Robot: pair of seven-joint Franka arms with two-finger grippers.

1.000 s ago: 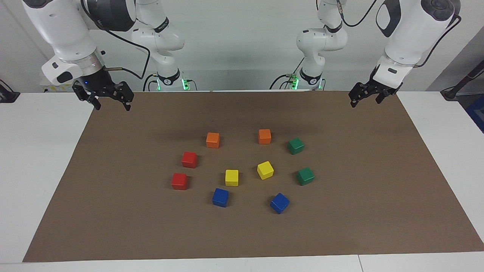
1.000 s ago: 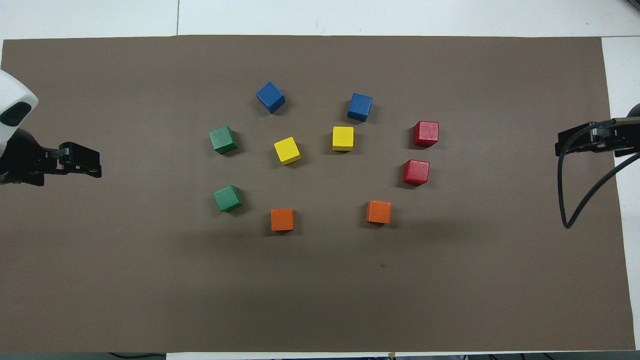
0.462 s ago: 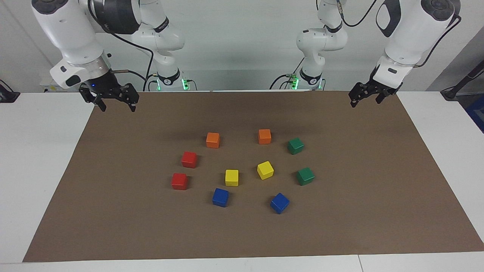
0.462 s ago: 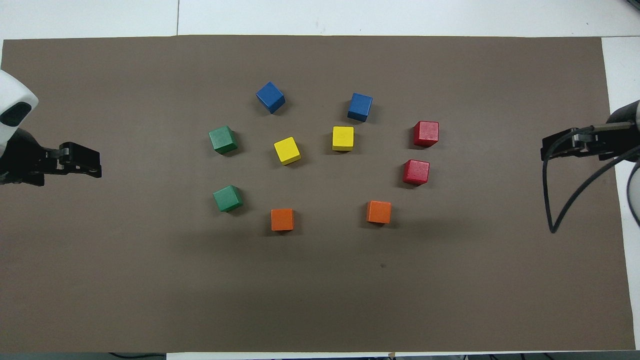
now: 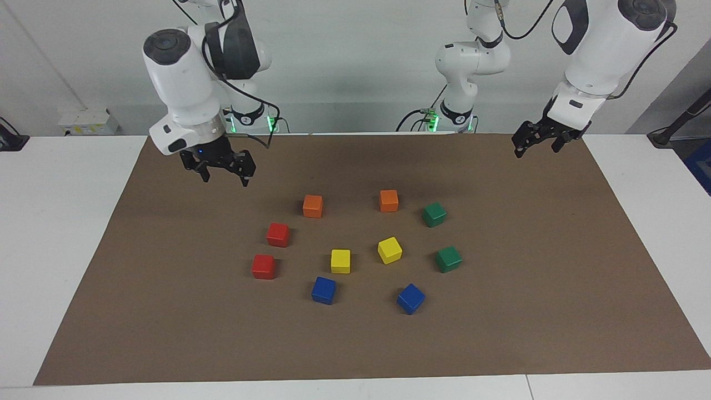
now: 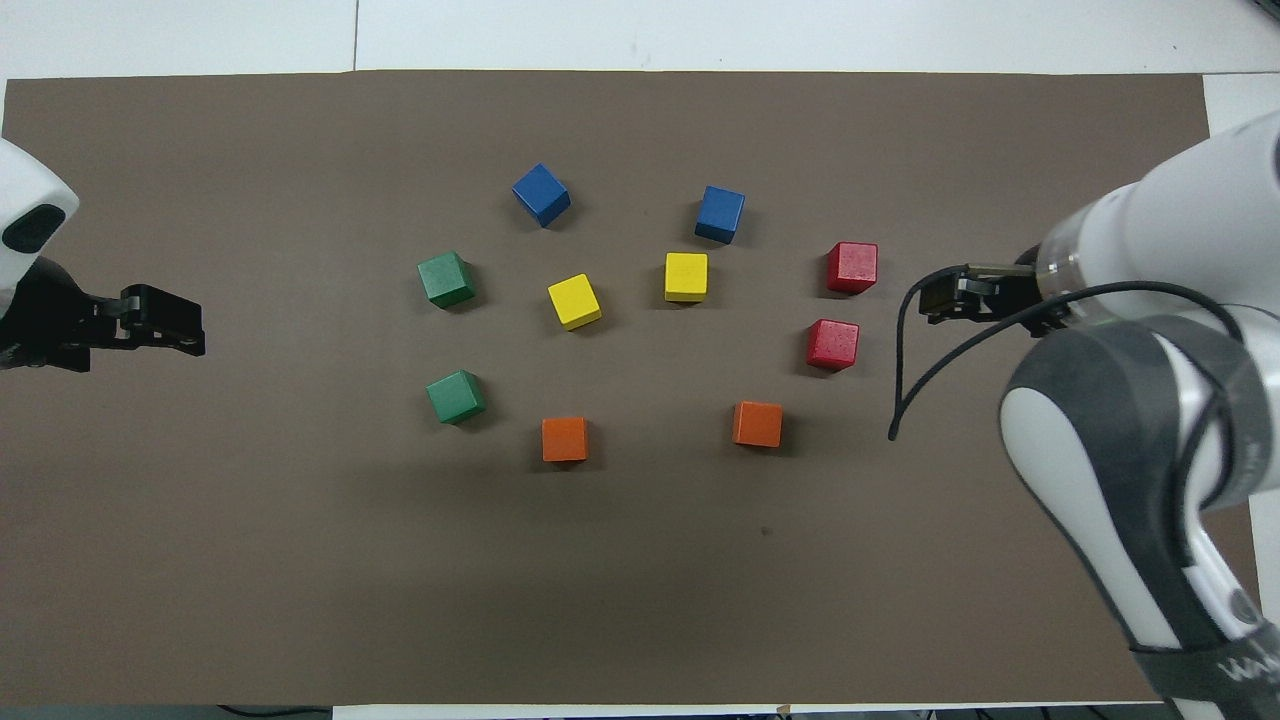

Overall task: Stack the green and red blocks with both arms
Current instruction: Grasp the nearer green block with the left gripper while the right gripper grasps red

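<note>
Two red blocks lie on the brown mat toward the right arm's end: one point(image 5: 278, 234) point(image 6: 833, 343) nearer to the robots, one point(image 5: 264, 266) point(image 6: 852, 267) farther. Two green blocks lie toward the left arm's end: one point(image 5: 434, 214) point(image 6: 455, 396) nearer, one point(image 5: 448, 259) point(image 6: 446, 278) farther. My right gripper point(image 5: 223, 178) point(image 6: 935, 300) is open and empty, in the air over the mat beside the red blocks. My left gripper point(image 5: 534, 150) point(image 6: 185, 335) is open and empty and waits over the mat's edge at its own end.
Two orange cubes point(image 5: 313, 206) point(image 5: 389, 200) lie nearest to the robots. Two yellow cubes point(image 5: 340, 261) point(image 5: 390, 250) lie in the middle of the group. Two blue cubes point(image 5: 324, 290) point(image 5: 411, 298) lie farthest. The brown mat point(image 5: 527, 311) covers most of the white table.
My right arm has swung in from the mat's corner toward the red blocks, its gripper now lower and over the mat. The left arm and all the blocks have not moved.
</note>
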